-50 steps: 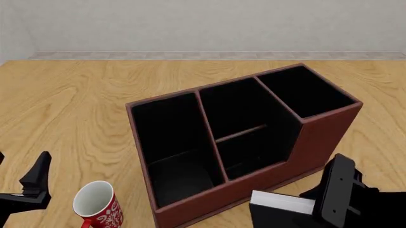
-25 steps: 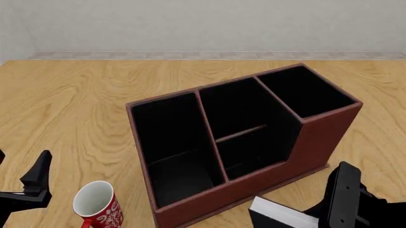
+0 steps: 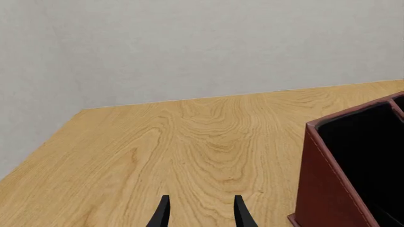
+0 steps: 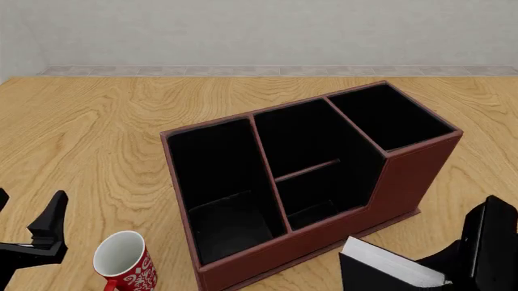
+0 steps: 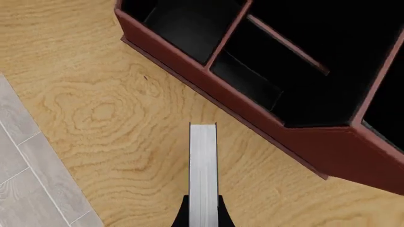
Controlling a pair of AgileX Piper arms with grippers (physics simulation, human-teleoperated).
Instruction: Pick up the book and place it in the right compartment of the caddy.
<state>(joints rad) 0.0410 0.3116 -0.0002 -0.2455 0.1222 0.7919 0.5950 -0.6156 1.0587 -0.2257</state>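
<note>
The reddish-brown caddy [image 4: 404,182] stands mid-table with its three black sections open upward; it also shows in the right wrist view [image 5: 284,127] and the left wrist view [image 3: 322,189]. Its right compartment [image 4: 392,118] is the tall far-right end and holds nothing. My right gripper [image 4: 463,267] is shut on the black book [image 4: 380,267], held tilted at the near right, in front of the caddy's stepped wall. In the right wrist view the book's white page edges [image 5: 203,170] stick out from the right gripper [image 5: 203,215]. My left gripper [image 4: 45,233] [image 3: 200,215] is open and holds nothing at the near left.
A red mug [image 4: 125,264] with a white pattern stands upright at the near left, between my left gripper and the caddy's wide end. The wooden table [image 4: 97,133] runs to a grey wall behind. The table's edge and grey floor [image 5: 25,156] show in the right wrist view.
My right gripper has moved to the right with the book, which now tilts more. The left arm, mug and caddy have not moved.
</note>
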